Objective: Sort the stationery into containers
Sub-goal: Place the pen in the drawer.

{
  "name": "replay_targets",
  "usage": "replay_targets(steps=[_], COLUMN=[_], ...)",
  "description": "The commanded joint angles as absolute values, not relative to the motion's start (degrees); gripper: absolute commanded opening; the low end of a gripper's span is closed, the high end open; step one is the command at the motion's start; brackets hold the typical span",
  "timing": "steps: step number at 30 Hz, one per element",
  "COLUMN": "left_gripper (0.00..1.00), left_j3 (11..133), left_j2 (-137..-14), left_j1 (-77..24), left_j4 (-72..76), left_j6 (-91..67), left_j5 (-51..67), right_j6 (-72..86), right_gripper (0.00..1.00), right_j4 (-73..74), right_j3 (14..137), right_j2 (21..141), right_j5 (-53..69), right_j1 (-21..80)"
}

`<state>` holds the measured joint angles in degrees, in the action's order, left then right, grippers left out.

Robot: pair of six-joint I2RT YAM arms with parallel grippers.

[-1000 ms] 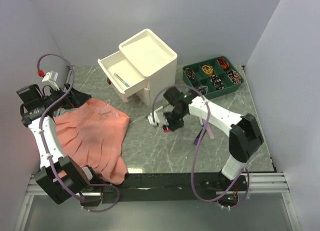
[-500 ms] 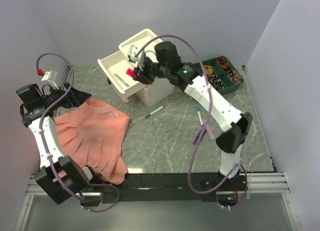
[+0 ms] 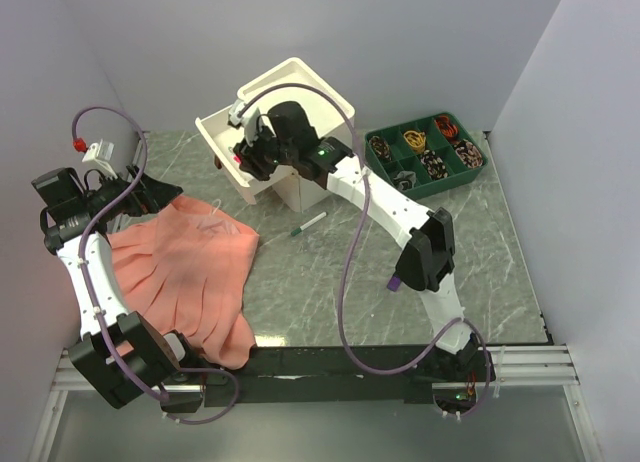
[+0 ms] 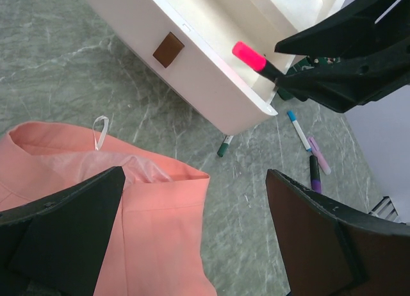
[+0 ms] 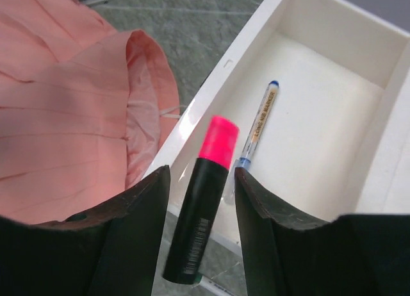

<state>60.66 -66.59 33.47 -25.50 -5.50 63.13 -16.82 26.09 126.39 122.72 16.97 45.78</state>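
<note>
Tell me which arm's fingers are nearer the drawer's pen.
Right: its fingers are letting go of the pink highlighter over the drawer rim, near the pen; the left fingers hang open above the salmon cloth.

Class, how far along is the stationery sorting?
Done: one pen lies in the open drawer. In hand: the right gripper, jaws letting go of a pink highlighter, above the drawer's front edge. Left: marker, second pen and purple highlighter on the table.

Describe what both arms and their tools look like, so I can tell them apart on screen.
They match closely. The left arm and right arm both have white links and chunky black joints, and each is trailed by a looping purple cable. Only the right arm shows a small green light. The left tool and right tool have broad, matt black fingers.
</note>
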Motion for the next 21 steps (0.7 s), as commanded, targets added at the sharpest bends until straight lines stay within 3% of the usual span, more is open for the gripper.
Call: replay_targets(steps=[1, 7, 11, 17, 20, 21], left_gripper=[0.99, 1.00, 0.99, 0.99, 1.00, 0.99], left_j3=[60.82, 59.24, 60.03, 61.44, 60.65, 60.12], left_j2=[-65.65, -66.44, -66.27, -65.92, -65.83, -65.74], left_j1=[33.31, 33.31, 33.22, 33.22, 33.13, 33.13], left_j4=[-23.56, -19.87, -19.77, -24.96, -25.40, -25.31], left_j6=[-6.50, -9.22, -8.88, -3.26, -2.20, -2.11], left_j5=[64.60, 65.13, 65.30, 64.95, 64.78, 64.78], right_j6=[-15.12, -16.00, -17.39, -27.07, -37.22, -47.97], right_gripper=[0.53, 0.54, 0.54, 0.54, 0.53, 0.53], right_j4=[18.99, 9.06, 10.63, 24.85, 39.75, 43.47], right_j3=[125.62, 112.43, 108.12, 91.25, 83.96, 82.11], right_j2=[115.34, 106.28, 100.56, 88.61, 84.82, 82.90], right_j5=[14.68, 12.84, 13.35, 17.74, 23.10, 24.51], right_j1=[45.70, 45.70, 44.92, 36.93, 29.29, 27.61])
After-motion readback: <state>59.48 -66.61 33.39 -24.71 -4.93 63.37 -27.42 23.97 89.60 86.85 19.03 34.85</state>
